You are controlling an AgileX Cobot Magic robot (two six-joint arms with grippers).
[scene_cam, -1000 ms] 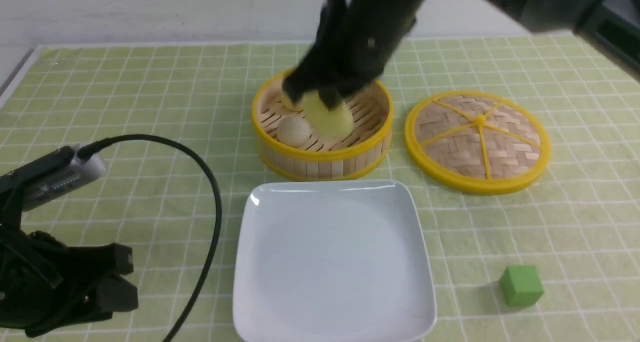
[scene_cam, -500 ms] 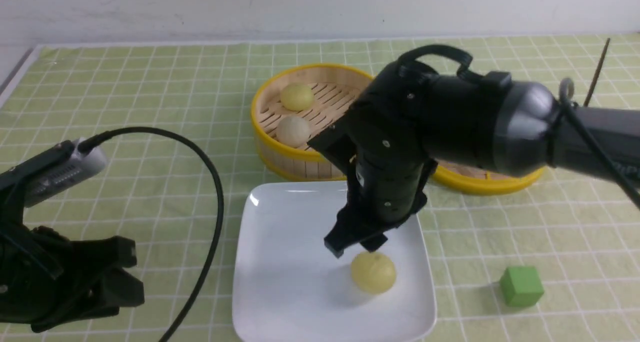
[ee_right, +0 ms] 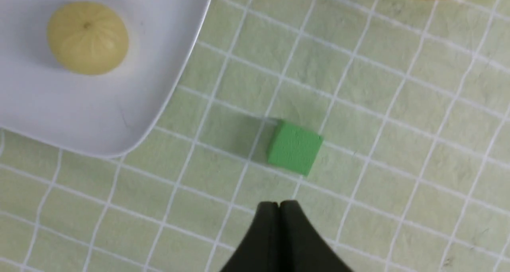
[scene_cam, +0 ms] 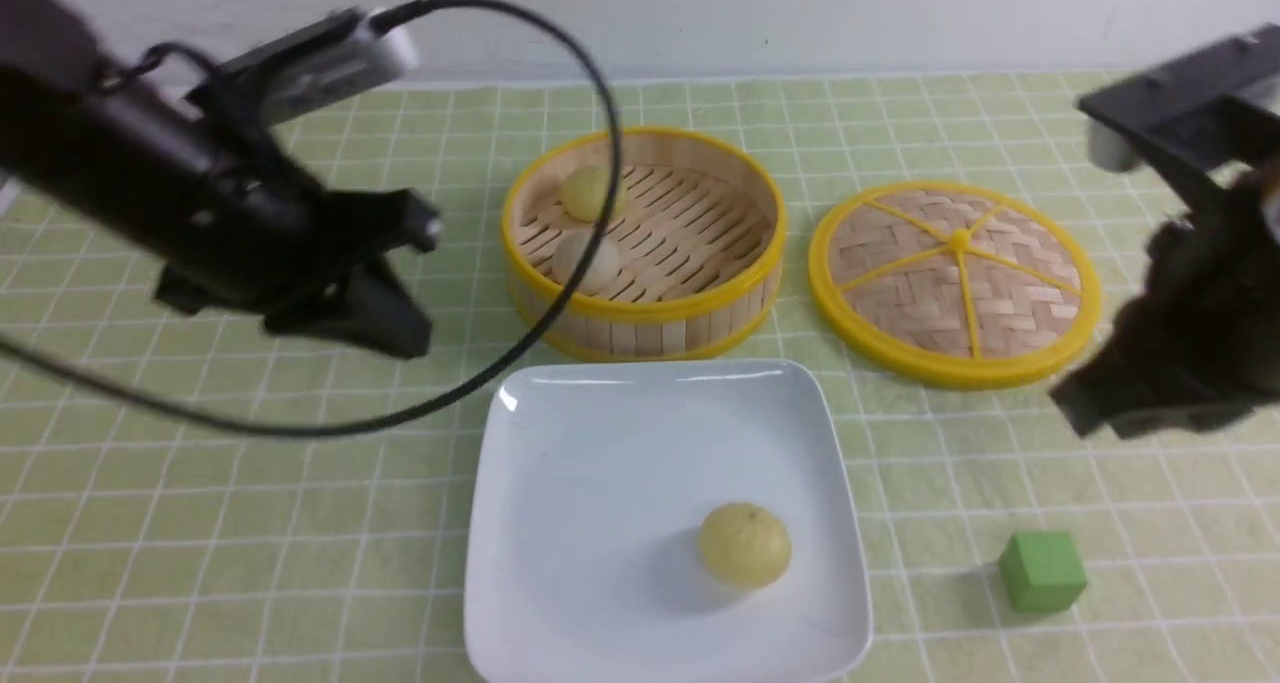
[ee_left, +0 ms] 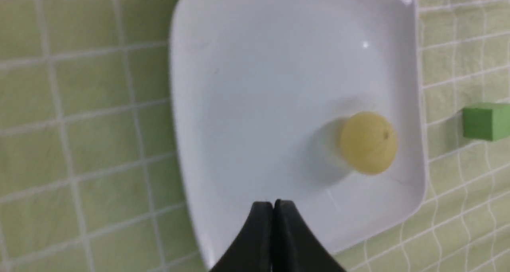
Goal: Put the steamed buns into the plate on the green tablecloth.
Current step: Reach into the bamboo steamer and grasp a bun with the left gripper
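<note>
Left tool (ee_left: 273, 203): jaws pressed together, empty, well apart from yellow bun (ee_left: 368, 142) lying in plate (ee_left: 207, 104). Right tool (ee_right: 279, 204): closed, empty, near green cube (ee_right: 295, 147). Second yellow bun (scene_cam: 580, 193) and off-white bun (scene_cam: 580, 263) in steamer basket (scene_cam: 645, 313).

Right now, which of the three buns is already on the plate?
The pale yellow bun alone on the white plate; the other yellow bun and the off-white bun sit in the basket.

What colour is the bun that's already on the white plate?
Pale yellow; the bun on the plate shows best in the right wrist view.
</note>
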